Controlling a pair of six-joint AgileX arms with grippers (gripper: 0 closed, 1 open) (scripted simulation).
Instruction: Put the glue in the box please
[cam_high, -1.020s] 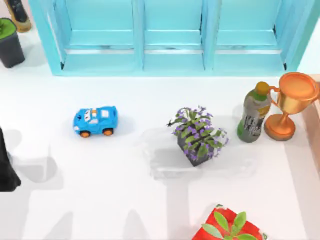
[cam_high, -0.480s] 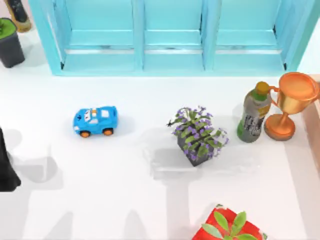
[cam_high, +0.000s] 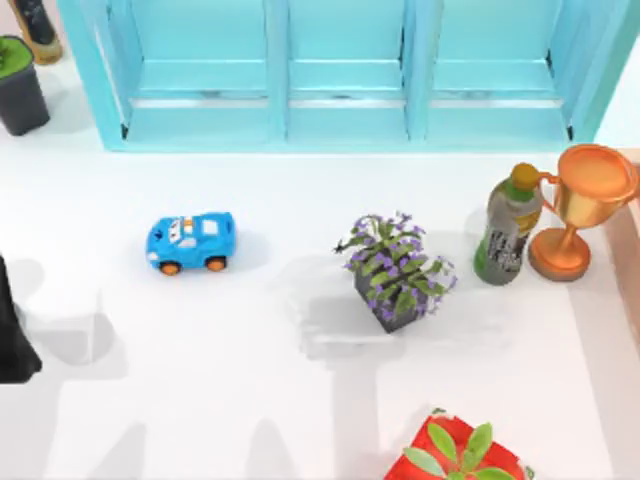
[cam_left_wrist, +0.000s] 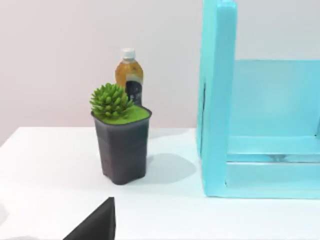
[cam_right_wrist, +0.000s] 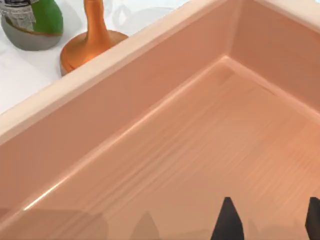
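Right gripper (cam_right_wrist: 270, 220) of mine hangs inside the box (cam_right_wrist: 150, 75), its two dark fingertips (cam_right_wrist: 227, 220) spread apart above the bare floor, holding nothing. The glue (cam_high: 508, 225) stands upright on the table (cam_high: 250, 380), outside the box: a green-grey bottle with a dark label and a yellow cap, just beside the trophy (cam_high: 580, 205), on its left. The trophy's foot sits close to the box's wall at the table's right edge. A flower pot (cam_high: 395, 272) stands near the glue on its left, and a toy car (cam_high: 190, 241) lies well apart, farther left. Bare white table lies between them. A blue shelf (cam_high: 340, 70) runs along the far edge. My left gripper (cam_high: 12, 335) is parked at the left edge.
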